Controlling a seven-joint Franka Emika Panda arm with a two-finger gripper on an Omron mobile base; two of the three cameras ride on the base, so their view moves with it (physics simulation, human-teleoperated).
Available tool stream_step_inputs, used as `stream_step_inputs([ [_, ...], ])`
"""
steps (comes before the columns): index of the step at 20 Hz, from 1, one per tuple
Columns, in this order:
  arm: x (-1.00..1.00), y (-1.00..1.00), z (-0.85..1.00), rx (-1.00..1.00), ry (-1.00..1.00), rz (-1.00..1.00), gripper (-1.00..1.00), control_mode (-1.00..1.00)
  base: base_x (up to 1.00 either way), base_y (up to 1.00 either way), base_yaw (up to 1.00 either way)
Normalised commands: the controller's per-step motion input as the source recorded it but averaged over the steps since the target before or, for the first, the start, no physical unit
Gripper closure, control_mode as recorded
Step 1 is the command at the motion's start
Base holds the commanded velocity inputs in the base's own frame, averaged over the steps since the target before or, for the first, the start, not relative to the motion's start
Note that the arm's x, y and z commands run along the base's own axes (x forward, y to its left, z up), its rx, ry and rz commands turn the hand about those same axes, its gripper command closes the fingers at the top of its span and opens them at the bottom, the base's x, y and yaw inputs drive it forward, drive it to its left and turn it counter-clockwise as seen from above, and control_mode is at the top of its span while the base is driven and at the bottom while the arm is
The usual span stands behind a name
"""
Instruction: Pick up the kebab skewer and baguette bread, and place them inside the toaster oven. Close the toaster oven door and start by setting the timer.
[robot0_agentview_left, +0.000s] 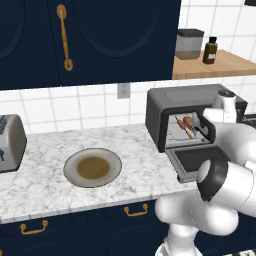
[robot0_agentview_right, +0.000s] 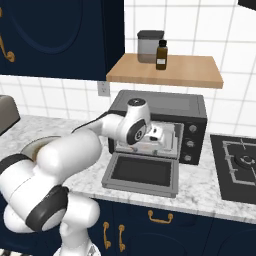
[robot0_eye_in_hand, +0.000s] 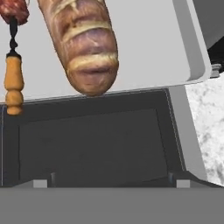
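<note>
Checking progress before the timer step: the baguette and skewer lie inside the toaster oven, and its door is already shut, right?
Not quite: the toaster oven door is folded down open, as the right base view shows. The baguette bread and kebab skewer do lie inside the toaster oven.

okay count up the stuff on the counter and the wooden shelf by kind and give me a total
Toaster oven: 1
Silver toaster: 1
Plate: 1
Kebab skewer: 1
Baguette: 1
Canister: 1
Brown bottle: 1
Total: 7

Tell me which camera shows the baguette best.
The hand view: the baguette is close up, its crust clear, lying on a light tray beside the skewer. In the right base view the arm and oven hide it.
</note>
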Motion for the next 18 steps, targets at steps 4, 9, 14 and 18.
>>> stream_step_inputs([
  [4, -0.46, 0.0, -0.06, 0.07, 0.09, -0.24, -1.0, -1.0, 0.0, 0.0, 0.0],
  [9, -0.12, 0.0, -0.23, 0.07, 0.03, -0.18, -1.0, -1.0, 0.0, 0.0, 0.0],
  [14, 0.07, -0.04, -0.36, 0.1, 0.0, -0.08, -1.0, -1.0, 0.0, 0.0, 0.0],
  [18, 0.18, 0.0, -0.32, 0.07, 0.0, -0.08, -1.0, -1.0, 0.0, 0.0, 0.0],
])
